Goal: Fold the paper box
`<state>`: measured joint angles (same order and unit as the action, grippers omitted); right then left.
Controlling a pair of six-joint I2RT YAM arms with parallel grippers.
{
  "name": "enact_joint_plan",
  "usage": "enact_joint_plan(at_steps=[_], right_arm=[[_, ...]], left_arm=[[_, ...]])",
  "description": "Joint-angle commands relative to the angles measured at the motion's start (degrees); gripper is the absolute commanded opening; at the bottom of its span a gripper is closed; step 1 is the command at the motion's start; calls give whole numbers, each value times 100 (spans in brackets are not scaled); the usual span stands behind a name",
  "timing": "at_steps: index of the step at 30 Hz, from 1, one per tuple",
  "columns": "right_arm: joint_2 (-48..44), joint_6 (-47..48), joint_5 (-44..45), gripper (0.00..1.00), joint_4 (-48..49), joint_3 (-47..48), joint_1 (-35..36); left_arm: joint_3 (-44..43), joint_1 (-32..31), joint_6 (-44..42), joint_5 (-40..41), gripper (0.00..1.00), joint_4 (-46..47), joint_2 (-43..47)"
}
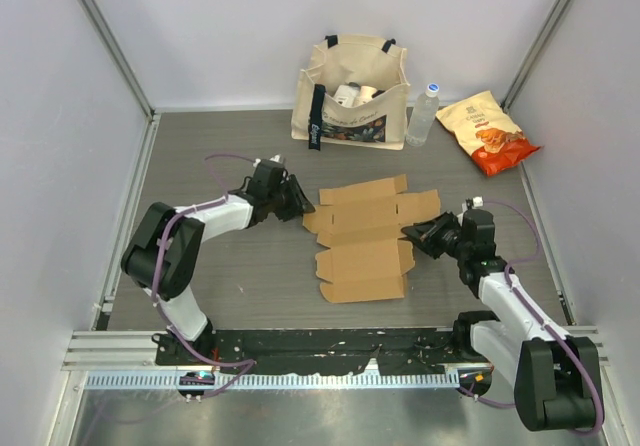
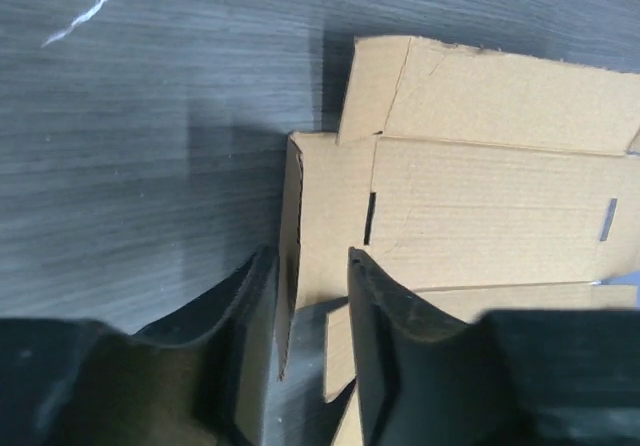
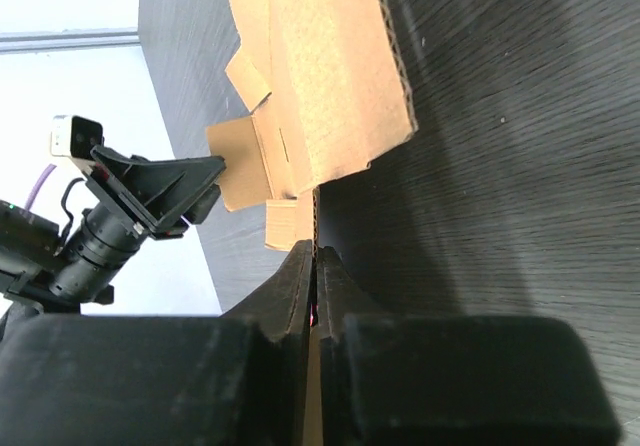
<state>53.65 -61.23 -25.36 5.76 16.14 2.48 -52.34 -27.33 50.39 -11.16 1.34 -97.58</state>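
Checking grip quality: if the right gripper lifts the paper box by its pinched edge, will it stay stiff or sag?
Probably sags: the paper box is a thin, flat sheet with many creases, held by the right gripper at one edge only. Likely light; its corrugated edge suggests some stiffness between creases.

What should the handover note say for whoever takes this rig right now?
Left gripper: open, with its fingers either side of a raised flap on the left edge of the paper box. It is not clamped.
Right gripper: shut on the thin right edge of the box.
Box: in the middle of the table, lying mostly flat with its panels spread out.
Done: both arms are at the box and one left flap is lifted.
Left: nearly all the folding; no walls are up and no tabs are tucked.
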Motion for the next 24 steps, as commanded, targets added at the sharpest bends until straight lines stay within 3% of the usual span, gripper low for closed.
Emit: enact_joint_plan(at_steps=[1,2,3,4,5,10,11,15,19,24], right_arm=[[-258,550,189,13,-276,275,7],[-302,768,242,23,-390,406,16],[-311,901,269,28,-539,477,7],[-302,1016,321,33,-750,556,7],[-285,1139,417,44,-865,774,16],[-74,2482,954,63,-2025,1777,7],[-13,2667,998,72,-2113,2118,7],[1021,3538,455,74,-2473,3121,112],[1972,4371,-433,74,-2527,4096,734],[2878,5155,-1188,74,-2431,4801,1061]], left_arm=[[-426,-35,-398,350,27,-308,-165],[-522,-44,-599,429,10,-415,-113],[-584,-44,-688,587,2,-555,-95],[-646,-53,-810,658,0,-791,-34],[-751,-44,-1038,702,0,-907,89],[-936,-44,-1804,721,0,-1522,608],[-945,-44,-1935,659,0,-1584,696],[-893,-62,-2402,466,0,-1822,1082],[-699,-62,-2560,71,0,-1690,1618],[-918,-70,-2903,-396,0,-2189,1725]])
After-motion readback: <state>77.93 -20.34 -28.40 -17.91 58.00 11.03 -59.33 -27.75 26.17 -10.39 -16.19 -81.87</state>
